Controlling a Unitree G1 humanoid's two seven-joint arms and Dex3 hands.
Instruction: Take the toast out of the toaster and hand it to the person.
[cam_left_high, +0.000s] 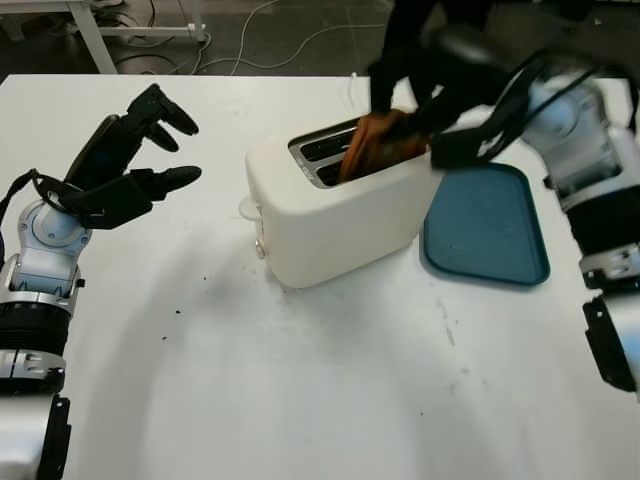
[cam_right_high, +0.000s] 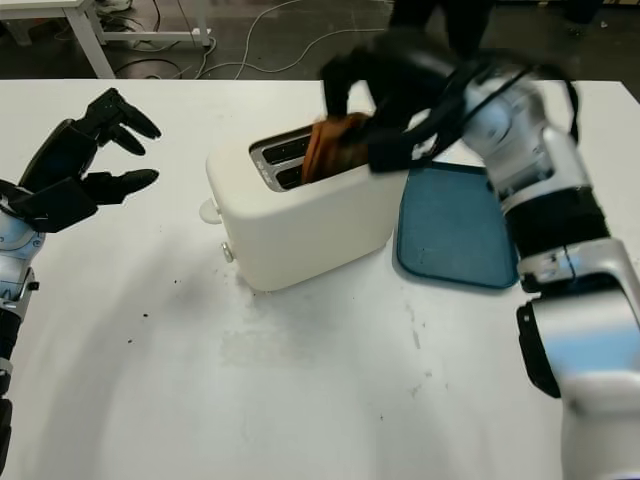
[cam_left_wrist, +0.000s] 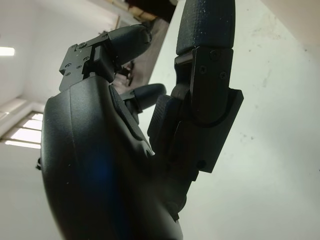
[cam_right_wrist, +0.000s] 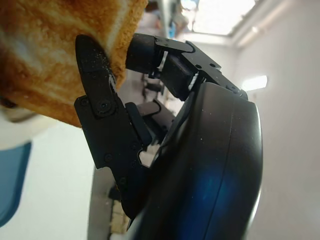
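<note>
Browned toast (cam_left_high: 375, 145) stands tilted in a slot of the cream toaster (cam_left_high: 335, 205), its upper part pinched between the black fingers (cam_right_wrist: 97, 100) of the right hand (cam_left_high: 420, 100), which reaches over the toaster's top. Just beside the toaster lies a blue tray (cam_left_high: 487, 225) on the white surface (cam_left_high: 300, 380). Well apart, the left hand (cam_left_high: 135, 165) hangs open above the surface.

Cream toaster (cam_left_high: 330, 215), golden-brown toast (cam_left_high: 375, 145), teal tray (cam_left_high: 490, 230) (white table (cam_left_high: 300, 380)).
</note>
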